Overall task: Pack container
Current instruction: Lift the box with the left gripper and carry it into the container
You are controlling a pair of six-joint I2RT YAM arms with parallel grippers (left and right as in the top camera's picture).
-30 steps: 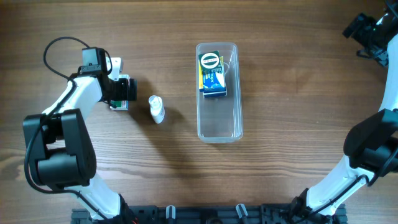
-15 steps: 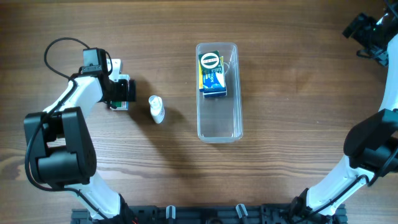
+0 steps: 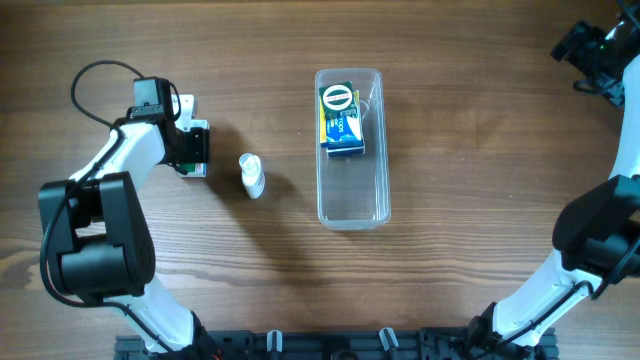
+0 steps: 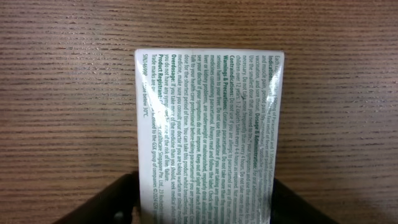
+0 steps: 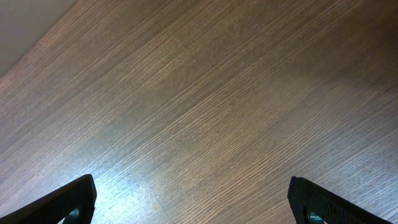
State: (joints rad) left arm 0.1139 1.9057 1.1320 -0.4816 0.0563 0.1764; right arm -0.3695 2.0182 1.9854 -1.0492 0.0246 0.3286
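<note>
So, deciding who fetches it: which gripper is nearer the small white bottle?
Left. The left gripper flanks a printed box just beside the white bottle; the right gripper is far off at the far right corner.

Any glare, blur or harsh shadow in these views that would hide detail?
Overhead: even light, soft shadows, sharp; the container shows only faint reflections. Left wrist: the box fills much of the frame, its print readable but washed out by glare along its right edge. Right wrist: a bright sheen on the table at lower left; the wood grain stays sharp.
</note>
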